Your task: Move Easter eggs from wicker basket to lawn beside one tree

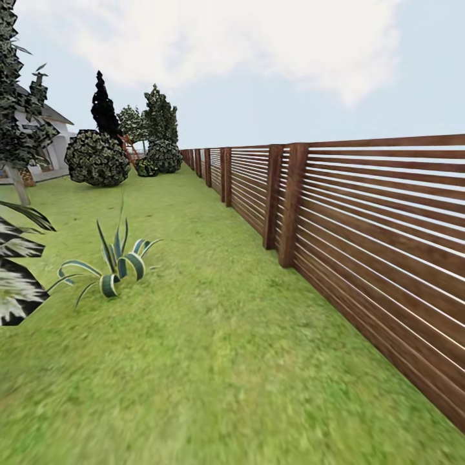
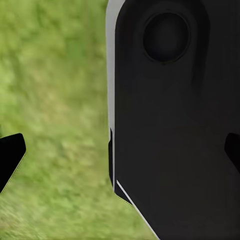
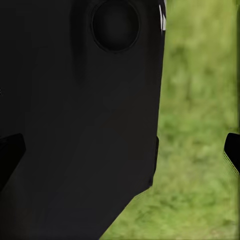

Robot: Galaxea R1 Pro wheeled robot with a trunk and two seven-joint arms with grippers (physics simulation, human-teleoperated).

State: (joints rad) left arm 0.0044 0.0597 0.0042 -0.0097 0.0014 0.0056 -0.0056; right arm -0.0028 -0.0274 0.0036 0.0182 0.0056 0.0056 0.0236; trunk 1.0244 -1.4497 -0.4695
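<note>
Rolling along the fence, grass everywhere and the robot's own body in both wrist cams.

Head cam looks down a long strip of lawn (image 1: 213, 361) with the brown slat fence (image 1: 381, 239) running off along the right side. A spiky striped plant (image 1: 113, 265) sits on the grass at left, round dark bushes (image 1: 97, 158) and tall dark trees (image 1: 103, 106) stand further back, and a bit of white house (image 1: 55, 145) peeks in at the far left. A pale trunk (image 1: 17, 184) under dark leaves is at the left edge. Left gripper (image 2: 120, 155): black fingertips (image 2: 10, 152) sit at opposite edges, so spread wide, nothing between but grass and a dark robot panel (image 2: 175, 125). Right gripper (image 3: 120, 155) looks the same, fingers (image 3: 232, 150) wide apart over grass.
</note>
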